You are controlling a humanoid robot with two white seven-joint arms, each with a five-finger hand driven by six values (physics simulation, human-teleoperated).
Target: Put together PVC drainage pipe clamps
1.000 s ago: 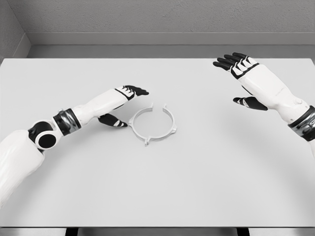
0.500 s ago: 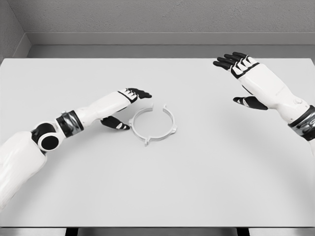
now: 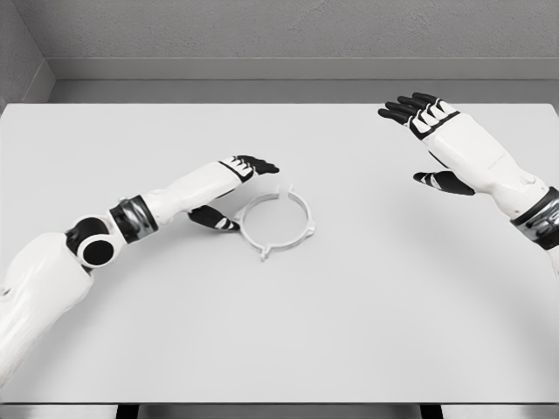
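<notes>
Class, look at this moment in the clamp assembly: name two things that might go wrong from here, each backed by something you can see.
1. The left hand sits open right at the pipe clamp ring, fingers above its rim and thumb at its left edge. The ring lies loose on the smooth table, so a poor closure would likely push it away instead of gripping it.

2. The right hand hovers open far from the ring, so it probably cannot steady it.
</notes>
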